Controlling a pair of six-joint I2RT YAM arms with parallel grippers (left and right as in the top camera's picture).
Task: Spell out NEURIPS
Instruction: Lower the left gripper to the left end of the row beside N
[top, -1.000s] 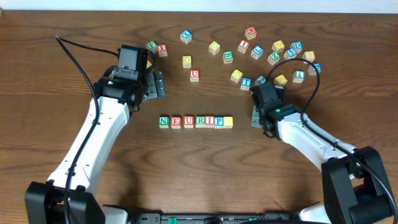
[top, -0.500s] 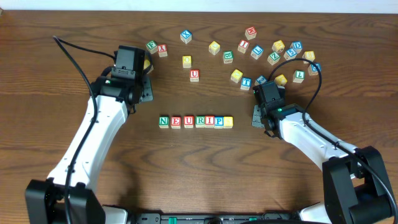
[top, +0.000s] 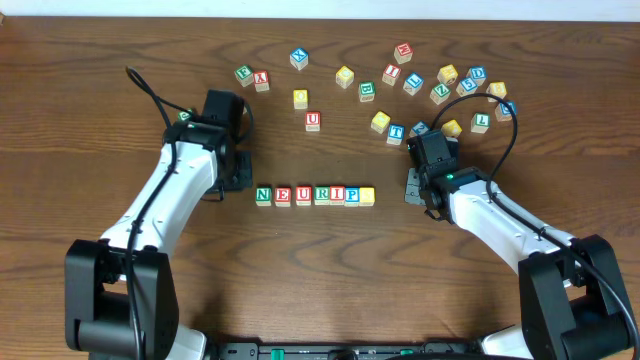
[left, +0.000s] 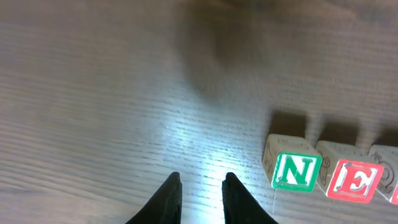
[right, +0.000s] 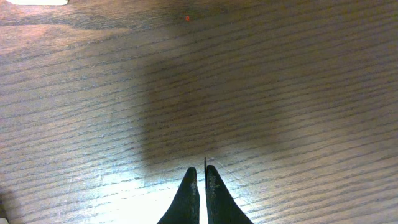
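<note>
From the near edge of the wooden bench (top: 330, 290), the white left arm (top: 160, 210) and right arm (top: 500, 225) reach out toward the NEURIPS row (top: 314, 195). The row lies flat on the bench between the two hands, seven small cubes side by side in a straight line. Read from the robot's left, it runs green N (top: 263, 195), red E (top: 283, 195), red U (top: 303, 194), green R (top: 321, 194), red I (top: 337, 194), blue P (top: 352, 195) and a yellow-faced cube (top: 367, 194) whose letter is too small to read. The left hand (left: 201, 180) is just off the N end of the row and apart from it. Its fingers stand a narrow gap apart, with only bare wood between them. The right hand (right: 199, 171) is off the yellow end of the row, a little farther from it than the left hand. Its fingertips are pressed together and hold nothing. Beyond the middle of the row lie a second red U cube (top: 313, 121) and, just past that, a lone yellow cube (top: 300, 98). Farther still, a green-lettered cube (top: 243, 73) and a red-lettered cube (top: 261, 80) sit together beyond the N end. A loose scatter of other cubes (top: 413, 84) spreads beyond the yellow end toward the far edge.
</note>
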